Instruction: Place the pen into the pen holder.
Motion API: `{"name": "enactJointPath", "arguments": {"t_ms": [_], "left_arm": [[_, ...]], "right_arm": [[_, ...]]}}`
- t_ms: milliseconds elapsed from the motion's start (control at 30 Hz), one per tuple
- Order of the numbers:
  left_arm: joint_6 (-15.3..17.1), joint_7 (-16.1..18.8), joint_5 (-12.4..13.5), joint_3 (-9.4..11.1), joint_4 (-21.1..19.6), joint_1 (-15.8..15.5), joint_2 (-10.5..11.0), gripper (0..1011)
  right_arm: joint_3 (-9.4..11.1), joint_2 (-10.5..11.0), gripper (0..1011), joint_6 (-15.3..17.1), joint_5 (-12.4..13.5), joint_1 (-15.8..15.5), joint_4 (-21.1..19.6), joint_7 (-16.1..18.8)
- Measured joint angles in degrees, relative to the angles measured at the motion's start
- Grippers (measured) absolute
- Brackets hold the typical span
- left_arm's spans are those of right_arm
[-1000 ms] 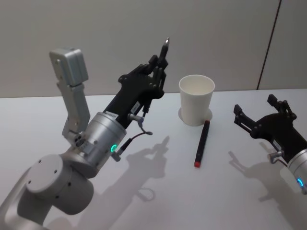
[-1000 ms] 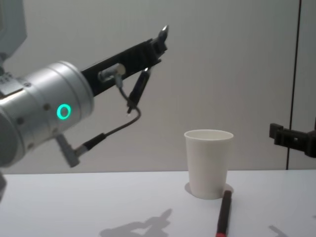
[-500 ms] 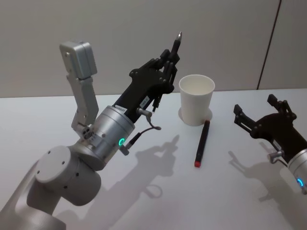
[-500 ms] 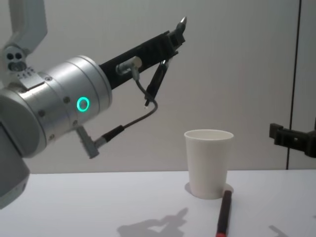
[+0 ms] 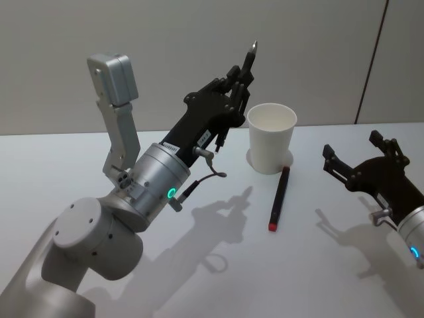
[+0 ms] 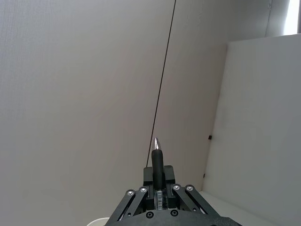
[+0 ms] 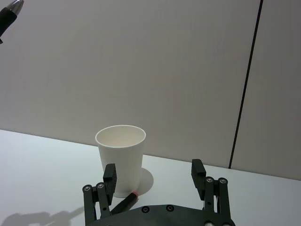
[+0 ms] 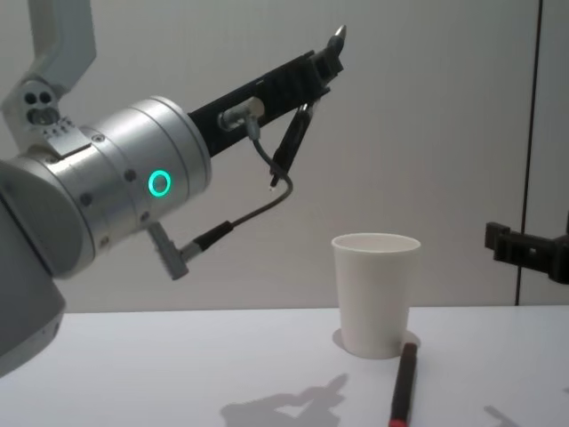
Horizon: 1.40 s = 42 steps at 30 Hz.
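Observation:
My left gripper (image 5: 240,74) is raised left of the pen holder and is shut on a black pen (image 5: 251,53) whose silver tip points up. The left wrist view shows that pen (image 6: 156,160) standing up between the fingers (image 6: 184,190). The pen holder (image 5: 271,138) is a white paper cup standing upright on the white table (image 5: 318,265). In the chest view the held pen tip (image 8: 338,37) is higher than the cup (image 8: 375,294) and to its left. My right gripper (image 5: 353,147) is open and low at the right, apart from the cup.
A second black pen with a red end (image 5: 278,199) lies on the table just in front of the cup, also seen in the right wrist view as the pen (image 7: 126,201) beside the cup (image 7: 121,155). A grey wall stands behind.
My left arm has swung right and up, carrying the held pen closer to the cup. The right arm, the cup and the pen on the table have not moved.

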Motion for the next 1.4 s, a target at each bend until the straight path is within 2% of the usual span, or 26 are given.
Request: {"name": "enactJointPath", "arguments": {"t_ms": [267, 567, 667, 767, 867, 1067, 1100, 1200, 1400], "left_arm": [[0.00, -0.24, -0.04, 0.03, 0.21, -0.19, -0.14, 138], [0.00, -0.40, -0.08, 0.03, 0.31, -0.28, -0.20, 138], [0.00, -0.42, -0.08, 0.03, 0.33, -0.30, -0.22, 138], [0.00, -0.44, -0.08, 0.03, 0.35, -0.31, -0.23, 138], [0.00, -0.45, -0.08, 0.03, 0.37, -0.32, -0.25, 138], [0.00, -0.48, -0.08, 0.03, 0.40, -0.35, -0.28, 138], [0.00, -0.48, -0.08, 0.03, 0.40, -0.35, -0.28, 138], [0.00, -0.50, -0.08, 0.03, 0.41, -0.37, -0.28, 138], [0.00, -0.51, -0.07, 0.03, 0.41, -0.37, -0.28, 138]], "right_arm": [[0.12, -0.06, 1001, 0.00, 0.62, 0.05, 0.00, 0.27], [0.71, -0.18, 1002, 1.03, 5.23, 0.34, -0.57, 2.22], [1.01, -0.16, 1002, 1.97, 7.63, 0.47, -1.02, 3.17], [1.48, 0.01, 1002, 3.54, 11.25, 0.65, -1.79, 4.68], [1.76, 0.17, 1002, 4.59, 13.30, 0.71, -2.23, 5.60], [2.68, 0.92, 1002, 8.10, 19.82, 0.93, -3.76, 8.47], [2.68, 0.92, 1002, 8.10, 19.82, 0.93, -3.76, 8.47], [3.19, 1.43, 1001, 10.34, 23.92, 1.04, -4.63, 10.23], [3.84, 2.07, 1002, 13.41, 29.79, 1.21, -5.84, 12.48]]}}
